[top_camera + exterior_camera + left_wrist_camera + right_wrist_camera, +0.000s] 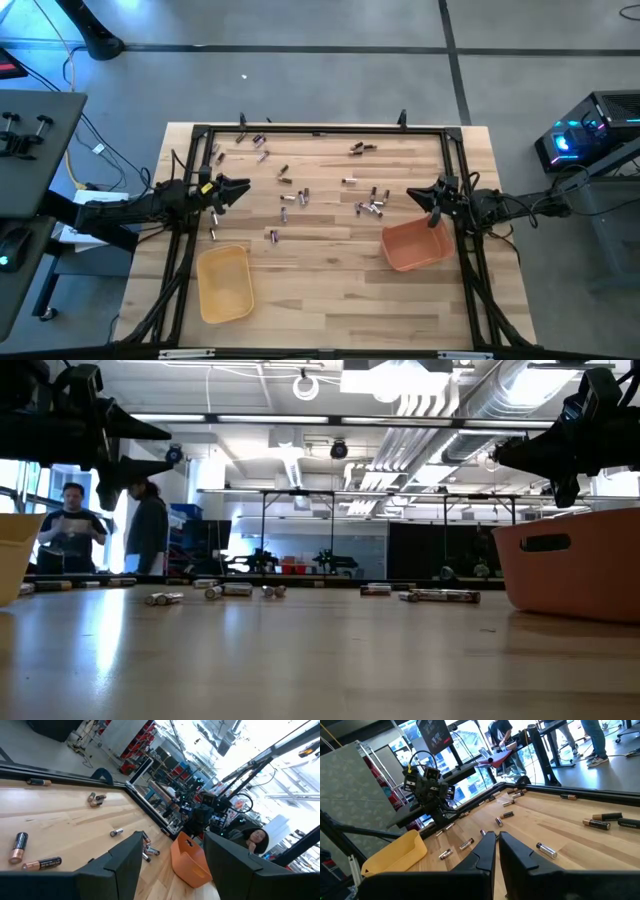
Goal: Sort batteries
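Many small batteries [300, 195] lie scattered on their sides over the middle and far part of the wooden table; in the low view they form a row [225, 590]. My left gripper [240, 188] hovers open above the table's left side, fingers pointing right, with nothing between them [172, 857]. My right gripper [412, 196] hovers shut near the right side, just beyond the orange tray [415, 246], pointing left [496, 842]. A yellow tray [224, 283] rests flat near the left front.
A black frame [320, 130] runs around the work area, with clamps at the far edge. The orange tray [580, 560] stands close under my right arm. Bare wood lies between the two trays at the near edge. People [70, 525] stand in the room behind.
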Tool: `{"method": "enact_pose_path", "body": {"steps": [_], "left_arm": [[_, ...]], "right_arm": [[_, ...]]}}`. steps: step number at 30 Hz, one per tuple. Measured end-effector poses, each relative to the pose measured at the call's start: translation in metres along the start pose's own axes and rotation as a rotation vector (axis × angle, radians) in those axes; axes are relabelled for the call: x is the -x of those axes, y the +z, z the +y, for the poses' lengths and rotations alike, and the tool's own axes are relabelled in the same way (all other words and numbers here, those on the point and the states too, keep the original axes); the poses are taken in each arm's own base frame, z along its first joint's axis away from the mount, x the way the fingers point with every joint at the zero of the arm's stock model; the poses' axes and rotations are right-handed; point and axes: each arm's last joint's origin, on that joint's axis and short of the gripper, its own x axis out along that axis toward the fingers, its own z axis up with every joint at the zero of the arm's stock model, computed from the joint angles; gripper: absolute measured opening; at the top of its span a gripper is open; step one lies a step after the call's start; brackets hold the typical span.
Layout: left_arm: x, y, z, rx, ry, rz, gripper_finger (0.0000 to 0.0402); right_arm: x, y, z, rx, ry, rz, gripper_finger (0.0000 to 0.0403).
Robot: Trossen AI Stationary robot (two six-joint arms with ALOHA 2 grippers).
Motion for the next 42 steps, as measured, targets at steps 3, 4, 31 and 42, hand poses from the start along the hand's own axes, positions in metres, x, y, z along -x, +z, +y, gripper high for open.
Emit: {"method": "enact_pose_path", "body": {"steps": [3,4,31,42], "left_arm": [[0.000,0.000,0.000,-0.001,0.000,0.000,0.0200],[0.000,0.000,0.000,0.000,0.000,0.000,0.0200],[0.000,0.000,0.000,-0.001,0.000,0.000,0.0200],[0.000,0.002,-0.001,0.005,0.002,-0.030,0.0200]], "right_arm": [[0.000,0.000,0.000,0.000,0.000,0.000,0.0019],[0.000,0.000,0.000,0.000,0.000,0.000,0.0019],[0.009,0.044,0.013,-0.334,0.100,-0.406,0.0019],[-0.018,0.120,0.066,-0.049,-0.265,-0.036,0.0002]]}}
